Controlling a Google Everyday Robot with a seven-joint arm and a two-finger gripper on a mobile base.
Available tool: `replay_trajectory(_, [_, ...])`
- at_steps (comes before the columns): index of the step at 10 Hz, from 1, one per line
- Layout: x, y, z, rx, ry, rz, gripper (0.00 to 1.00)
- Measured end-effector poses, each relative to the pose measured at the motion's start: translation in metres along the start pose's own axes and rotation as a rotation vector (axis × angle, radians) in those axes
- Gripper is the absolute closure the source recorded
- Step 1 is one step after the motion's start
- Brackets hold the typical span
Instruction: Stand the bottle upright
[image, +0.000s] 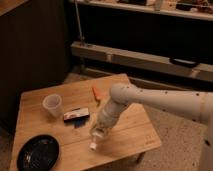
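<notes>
I cannot make out the bottle for certain. My gripper (99, 133) reaches in from the right on the white arm and is up in the air over the table. I cannot tell whether it grips the bottle.
A translucent plastic cup (52, 105) stands at the table's left. A small red and white packet (76, 115) lies beside it. An orange carrot-like item (97, 93) lies behind the arm. A black plate (37, 153) sits at the front left corner. Dark shelving stands behind.
</notes>
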Motion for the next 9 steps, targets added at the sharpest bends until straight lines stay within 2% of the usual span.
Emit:
replay_trajectory(1, [-0.005, 0.000, -0.023, 0.064, 0.006, -0.008, 1.00])
replay_trajectory(2, [-0.008, -0.002, -0.038, 0.103, 0.010, -0.018, 1.00])
replay_trajectory(3, [-0.011, -0.002, -0.046, 0.125, 0.012, -0.023, 1.00])
replay_trajectory(9, [-0.011, -0.004, -0.046, 0.126, 0.010, -0.027, 1.00])
